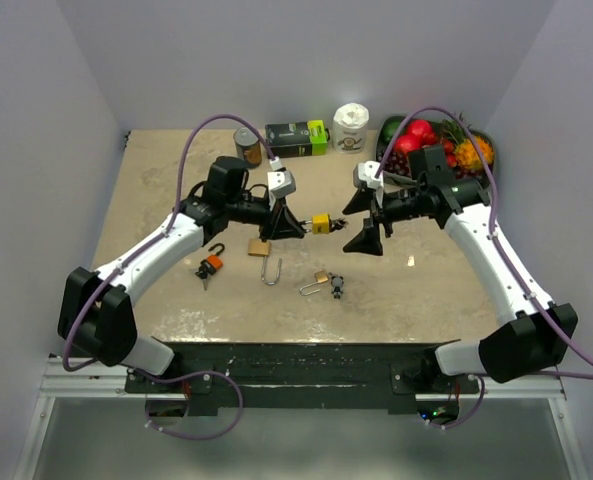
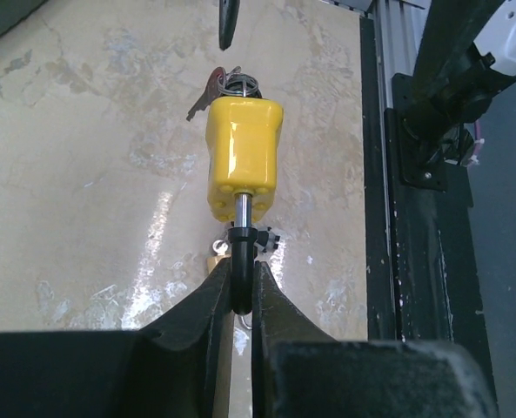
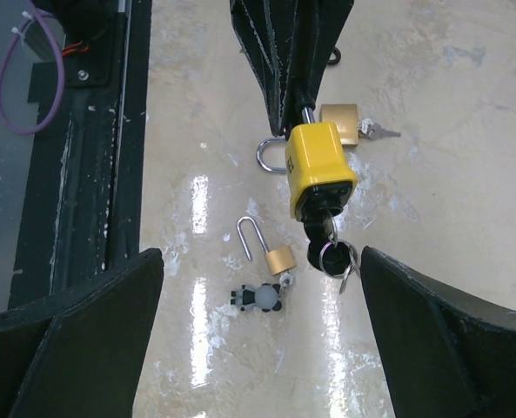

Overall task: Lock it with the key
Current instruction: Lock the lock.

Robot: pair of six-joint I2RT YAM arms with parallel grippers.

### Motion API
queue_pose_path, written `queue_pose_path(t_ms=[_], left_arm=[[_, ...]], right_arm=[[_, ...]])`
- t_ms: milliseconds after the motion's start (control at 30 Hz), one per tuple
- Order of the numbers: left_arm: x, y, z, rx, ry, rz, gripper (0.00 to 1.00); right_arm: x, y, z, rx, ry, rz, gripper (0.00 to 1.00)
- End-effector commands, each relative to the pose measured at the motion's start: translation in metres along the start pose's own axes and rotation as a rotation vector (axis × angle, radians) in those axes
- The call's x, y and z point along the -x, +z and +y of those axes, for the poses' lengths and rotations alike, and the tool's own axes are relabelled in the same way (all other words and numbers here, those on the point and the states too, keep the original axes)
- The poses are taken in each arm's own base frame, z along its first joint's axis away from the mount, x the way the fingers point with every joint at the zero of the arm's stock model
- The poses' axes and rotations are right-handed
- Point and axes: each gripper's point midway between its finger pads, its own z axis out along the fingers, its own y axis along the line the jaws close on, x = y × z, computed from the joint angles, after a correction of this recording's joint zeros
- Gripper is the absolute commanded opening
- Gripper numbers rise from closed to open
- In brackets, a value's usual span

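One yellow padlock (image 2: 244, 157) held aloft.
Left gripper (image 2: 240, 280) clamps its shackle (image 2: 240, 261); right gripper (image 3: 262, 254) gapes wide around the inserted key (image 3: 317, 246).

Bright, even overhead light with soft shadows. White glare streaks the glossy tabletop (image 3: 198, 200) in both wrist views. The lock (image 2: 244, 157) looks sharp; near foreground edges blur.

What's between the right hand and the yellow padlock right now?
Just the key sticking out of the yellow padlock, ring dangling. The right wrist view shows it, ahead of the open right hand.
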Motion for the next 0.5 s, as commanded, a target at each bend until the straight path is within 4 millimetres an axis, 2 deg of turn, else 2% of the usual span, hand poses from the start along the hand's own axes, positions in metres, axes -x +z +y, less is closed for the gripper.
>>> queue_pose_path(t_ms=[0, 267, 400, 467], left_arm=[[0.045, -0.011, -0.025, -0.082, 0.144, -0.1, 0.0], [0.045, -0.009, -0.048, -0.13, 0.201, -0.073, 0.0], [0.045, -0.01, -0.051, -0.136, 0.2, -0.069, 0.0], [0.049, -0.01, -0.051, -0.134, 0.195, -0.078, 0.0]], right_arm=[[0.001, 0.006, 0.002, 0.018, -0.092, -0.005, 0.95], [0.004, 0.014, -0.006, -0.007, -0.121, -0.009, 0.91], [0.012, 0.018, -0.003, 0.0, -0.126, -0.031, 0.89], [0.011, 0.024, 0.001, 0.011, -0.131, -0.028, 0.85]])
